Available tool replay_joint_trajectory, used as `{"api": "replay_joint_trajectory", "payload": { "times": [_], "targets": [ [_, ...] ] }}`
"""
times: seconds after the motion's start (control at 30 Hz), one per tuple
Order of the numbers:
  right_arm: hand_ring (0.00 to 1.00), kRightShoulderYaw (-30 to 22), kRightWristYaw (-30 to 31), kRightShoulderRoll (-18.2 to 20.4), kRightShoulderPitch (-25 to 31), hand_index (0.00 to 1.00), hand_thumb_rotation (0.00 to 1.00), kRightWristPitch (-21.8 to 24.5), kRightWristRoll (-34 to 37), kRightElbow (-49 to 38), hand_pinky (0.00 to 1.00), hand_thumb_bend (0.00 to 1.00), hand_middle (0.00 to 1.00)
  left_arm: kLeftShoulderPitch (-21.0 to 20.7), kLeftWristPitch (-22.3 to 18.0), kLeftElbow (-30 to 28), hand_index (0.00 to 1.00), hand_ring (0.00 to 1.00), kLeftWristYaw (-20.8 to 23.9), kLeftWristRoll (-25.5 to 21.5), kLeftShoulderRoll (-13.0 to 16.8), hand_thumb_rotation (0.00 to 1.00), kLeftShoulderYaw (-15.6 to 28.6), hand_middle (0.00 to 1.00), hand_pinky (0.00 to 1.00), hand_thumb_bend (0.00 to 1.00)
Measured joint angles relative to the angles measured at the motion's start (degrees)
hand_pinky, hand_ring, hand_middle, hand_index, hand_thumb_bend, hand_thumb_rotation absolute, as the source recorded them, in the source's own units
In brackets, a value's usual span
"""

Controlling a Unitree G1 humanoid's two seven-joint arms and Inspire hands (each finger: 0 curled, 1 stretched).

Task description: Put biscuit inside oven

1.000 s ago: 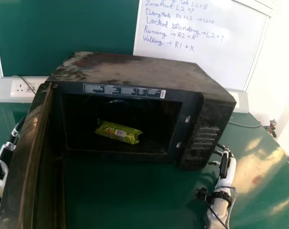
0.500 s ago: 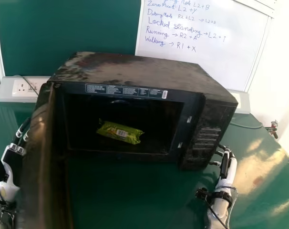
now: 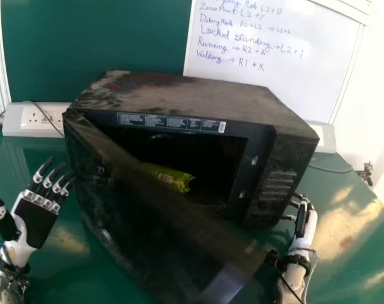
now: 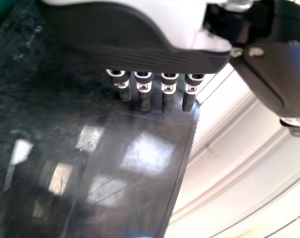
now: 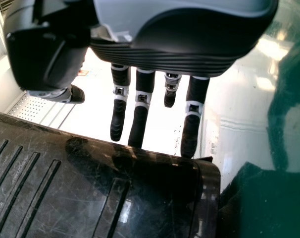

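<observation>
Biscuit (image 3: 179,180) is in the oven (image 3: 179,95), lying slantwise nr the cavity's centre, its 10 o'clock end hidden behind the door (image 3: 135,215); the end toward 4 o'clock shows. Wrapper is shiny, crimped at that end. Prob. v. light, slick film over a stiff but brittle stack; a hard squeeze or a knock could crack it. If it needs a re-grip, best take it round the middle, thumb one long side, fingers the other, light pressure; avoid the crimp, it'd likely fold & slip.

Door hinges at the oven's 9 o'clock side & stands part open, free edge out toward 5 o'clock. Looks like packet's placed, so closing the door is prob. the job left. Door is stiff, smooth, should swing easily; push flat nr the free edge for leverage, prob. a firmer press at the end to latch. Don't shove too fast, oven may slide on the smooth tabletop (image 3: 344,259).

L robot hand (image 3: 37,218), 8 o'clock: released, fingers straight, empty, by door. R robot hand (image 3: 303,221), 4 o'clock: also released, fingers extended, at oven's side; can't tell if touching. Could brace there.
</observation>
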Motion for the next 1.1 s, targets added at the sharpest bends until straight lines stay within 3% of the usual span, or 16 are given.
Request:
{"api": "replay_joint_trajectory", "payload": {
  "times": [0.57, 0.87, 1.1],
  "targets": [
    [0.38, 0.29, -0.04, 0.05, -0.15, 0.65, 0.72, 0.0, -0.01, -0.02, 0.31, 0.54, 0.48, 0.46, -0.1, -1.56, 0.62, 0.42, 1.4, 1.86, -1.0, 0.0, -2.0, 0.53, 0.16, 0.0],
    [0.38, 0.38, -0.03, 0.12, -0.17, 0.65, 0.71, 0.0, -0.01, -0.05, 0.32, 0.53, 0.48, 1.94, 0.0, -3.6, 0.62, 0.41, 6.21, 4.05, -1.45, 0.0, -3.01, 0.53, 0.12, 0.0],
    [0.39, 0.33, 0.32, 0.15, -0.18, 0.65, 0.7, 0.0, 0.18, -0.05, 0.33, 0.53, 0.48, 2.92, -0.88, -5.25, 0.65, 0.43, 11.33, 6.1, -2.36, 0.0, -3.55, 0.54, 0.17, 0.01]
  ]
}}
